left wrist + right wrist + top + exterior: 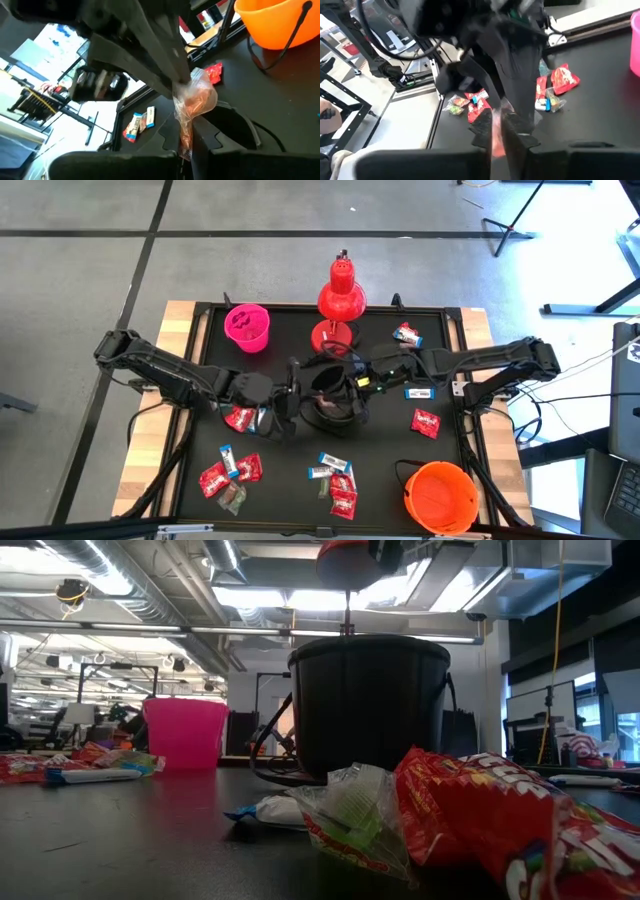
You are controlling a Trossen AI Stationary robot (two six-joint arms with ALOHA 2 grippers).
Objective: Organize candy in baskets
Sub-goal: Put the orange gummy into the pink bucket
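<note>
Handing a sweet (pixel 196 102) across above the black bucket (pixel 330 395), mid-counter. The left claw (pixel 283 405) is pinching its clear wrapper; the right claw (pixel 352 385) is meeting it there, grip not discernible. Judging next: one claw must let go so the other can take the sweet. Other sweets (pixel 230 472) are lying loose on the counter (pixel 300 350).

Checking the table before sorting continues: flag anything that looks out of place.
A red desk lamp stands among the buckets though it is neither candy nor bucket. Candy lies loose across the table, with a red sweet apart near the orange bucket.
</note>
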